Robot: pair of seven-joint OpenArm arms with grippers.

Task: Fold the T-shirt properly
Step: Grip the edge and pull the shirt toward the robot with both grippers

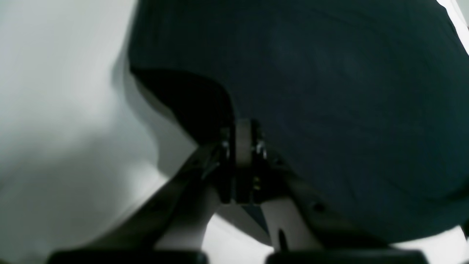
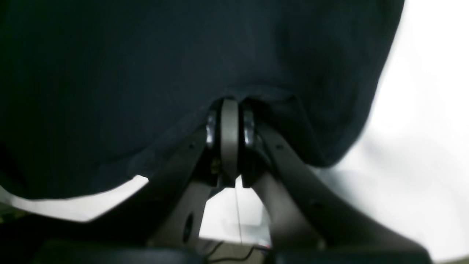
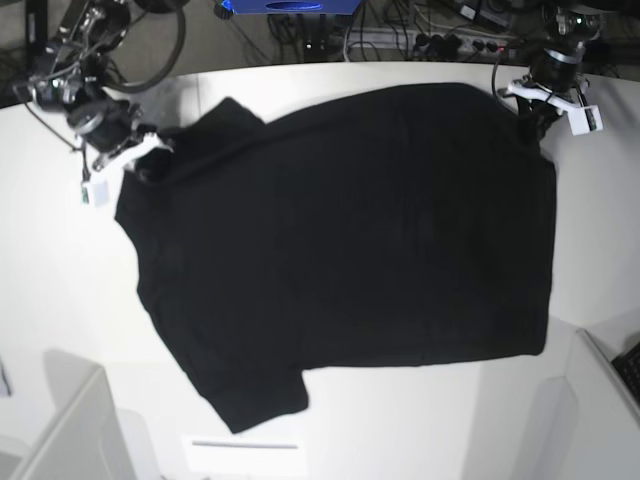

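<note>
From the base camera I see the T-shirt (image 3: 350, 240) spread out over the white table (image 3: 60, 290) with its far side held up by both grippers, plain black side up, covering most of the middle of the surface. One short sleeve points toward the near edge of the table, the other lies at the far side near my right arm, and the straight hem runs down the side nearest my left arm. My right gripper (image 3: 148, 160) sits at the shirt's far corner on that view's left — its jaws are pressed together on a bunched bit of the black cloth, and the right wrist view confirms it: the right gripper (image 2: 230, 110) has the fabric edge pinched tight between its fingers, the shirt filling the upper part of that picture with white table showing beside and beneath it. My left gripper (image 3: 535, 110) is at the opposite far corner, by the hem. In the left wrist view the left gripper (image 1: 243, 130) is likewise closed on the shirt's edge, with the dark cloth (image 1: 329, 110) stretching away above and to the right, and a small fold of it casting a shadow on the table just beside the jaws. Beyond the table's far edge lies a tangle of cables (image 3: 420, 35).
</note>
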